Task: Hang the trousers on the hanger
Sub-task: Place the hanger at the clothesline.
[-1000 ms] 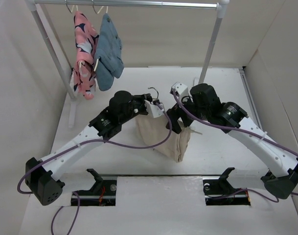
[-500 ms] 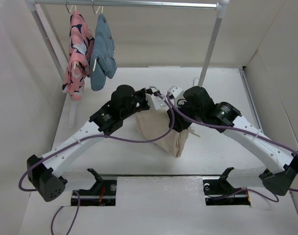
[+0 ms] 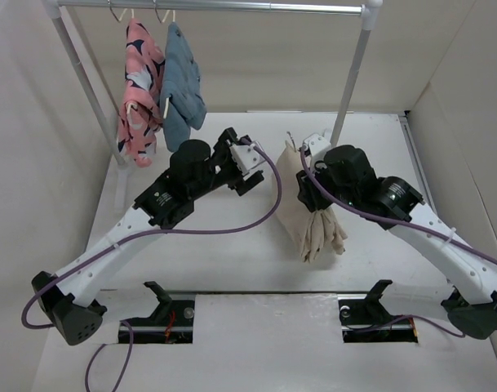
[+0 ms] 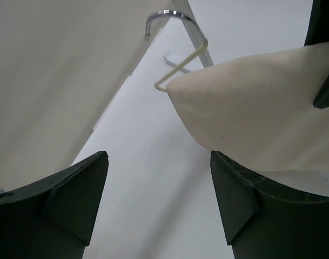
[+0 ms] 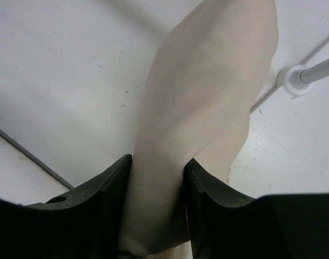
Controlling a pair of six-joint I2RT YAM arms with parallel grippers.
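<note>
Right wrist: right tool (image 5: 156, 168) clamped on trousers (image 5: 207, 97) | left tool (image 4: 159, 160) apart | hanger (image 4: 181, 67) pokes from trousers

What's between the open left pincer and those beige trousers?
Only the left arm's purple cable, over bare white table, as the overhead view shows. The left pincer hangs open, clear of the trousers, which the right pincer grips.

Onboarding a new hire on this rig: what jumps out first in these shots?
The beige trousers hang mid-scene above the table, pinched in the right gripper, the cream hanger poking out at their top. The left gripper stands open and empty just to their left. At the back left, a pink patterned garment and a blue garment hang from the grey rail.
</note>
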